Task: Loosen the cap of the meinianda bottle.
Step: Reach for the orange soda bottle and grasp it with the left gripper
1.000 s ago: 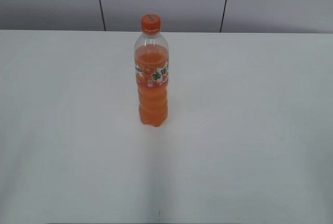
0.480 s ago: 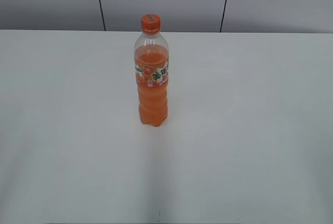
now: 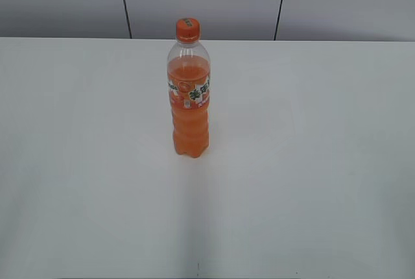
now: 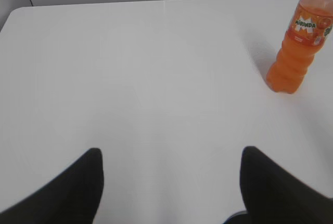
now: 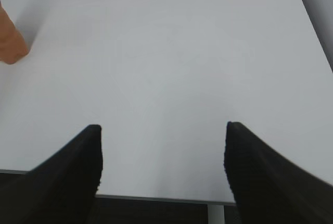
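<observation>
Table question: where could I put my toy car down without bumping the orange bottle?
Almost anywhere. The white table is bare left of the meinianda bottle, right of it, and in front of it toward the near edge. Only the middle, where the bottle stands upright with its cap on, is taken. Behind it, a wide stretch runs to the far edge.

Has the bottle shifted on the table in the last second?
No. The bottle stands in the same spot between the two dark wall seams behind it.
</observation>
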Controlling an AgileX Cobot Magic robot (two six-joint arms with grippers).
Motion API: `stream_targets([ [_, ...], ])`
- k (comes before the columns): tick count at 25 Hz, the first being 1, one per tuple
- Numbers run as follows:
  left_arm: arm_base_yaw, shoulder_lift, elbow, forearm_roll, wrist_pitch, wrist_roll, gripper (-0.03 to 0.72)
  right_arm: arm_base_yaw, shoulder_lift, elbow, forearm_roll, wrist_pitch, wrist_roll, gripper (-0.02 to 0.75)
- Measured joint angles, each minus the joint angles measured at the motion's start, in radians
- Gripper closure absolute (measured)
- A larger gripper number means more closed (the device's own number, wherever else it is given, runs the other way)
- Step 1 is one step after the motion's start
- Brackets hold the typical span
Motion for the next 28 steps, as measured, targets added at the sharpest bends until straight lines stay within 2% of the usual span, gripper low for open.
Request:
stream_targets([
  [3,0.0,0.013,-0.013,-0.002,-0.042,0.0,0.189,0.0,0.0,0.0,0.003,0.0,0.0,0.192],
  [12,0.0,0.096,-0.029,0.034,-0.428,0.0,0.189,0.0,0.0,0.0,0.006,0.0,0.001,0.192],
  [28,0.0,0.552,0.031,0.045,-0.986,0.0,0.189,0.0,0.0,0.0,0.006,0.0,0.001,0.192],
])
